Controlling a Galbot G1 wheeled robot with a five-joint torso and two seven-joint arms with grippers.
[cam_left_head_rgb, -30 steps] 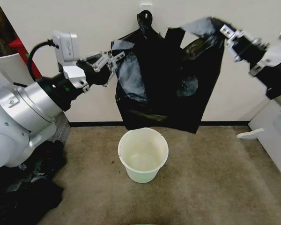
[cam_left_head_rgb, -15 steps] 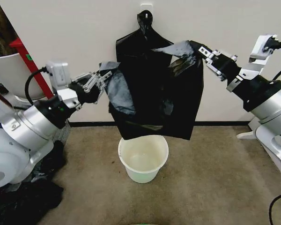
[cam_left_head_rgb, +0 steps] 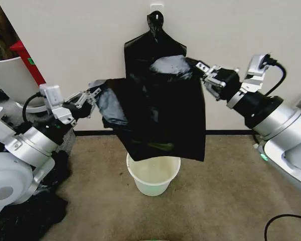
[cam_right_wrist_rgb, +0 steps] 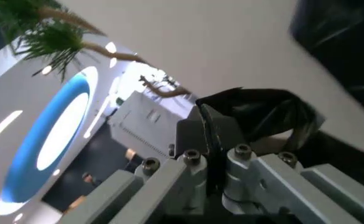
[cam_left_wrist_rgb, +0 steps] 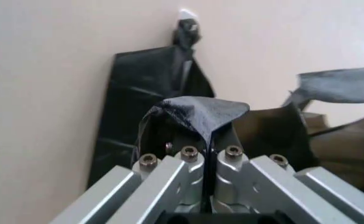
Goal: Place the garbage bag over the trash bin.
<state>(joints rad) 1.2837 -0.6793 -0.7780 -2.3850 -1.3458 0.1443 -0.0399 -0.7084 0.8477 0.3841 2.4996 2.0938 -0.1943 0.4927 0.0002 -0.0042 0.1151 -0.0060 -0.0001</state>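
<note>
The garbage bag (cam_left_head_rgb: 160, 115) hangs spread between my two grippers, its lower edge just above the trash bin (cam_left_head_rgb: 153, 176), an off-white bucket on the carpet. On the left, my left gripper (cam_left_head_rgb: 93, 94) is shut on one corner of the bag's mouth; the left wrist view shows the film (cam_left_wrist_rgb: 200, 114) pinched between the closed fingers (cam_left_wrist_rgb: 188, 175). My right gripper (cam_left_head_rgb: 200, 70) is shut on the opposite corner, with the film (cam_right_wrist_rgb: 256, 112) clamped in the right wrist view. The bag covers the far part of the bin's rim.
A flat black bag bundle (cam_left_head_rgb: 155, 37) with a knotted loop hangs on the wall behind the held bag. A heap of black bags (cam_left_head_rgb: 25, 206) lies on the floor at the left. A big white tub (cam_left_head_rgb: 12, 75) stands at the far left.
Both grippers have come down and to the left with the bag. The bag's lower edge has dropped from well above the bin to just over its rim.
</note>
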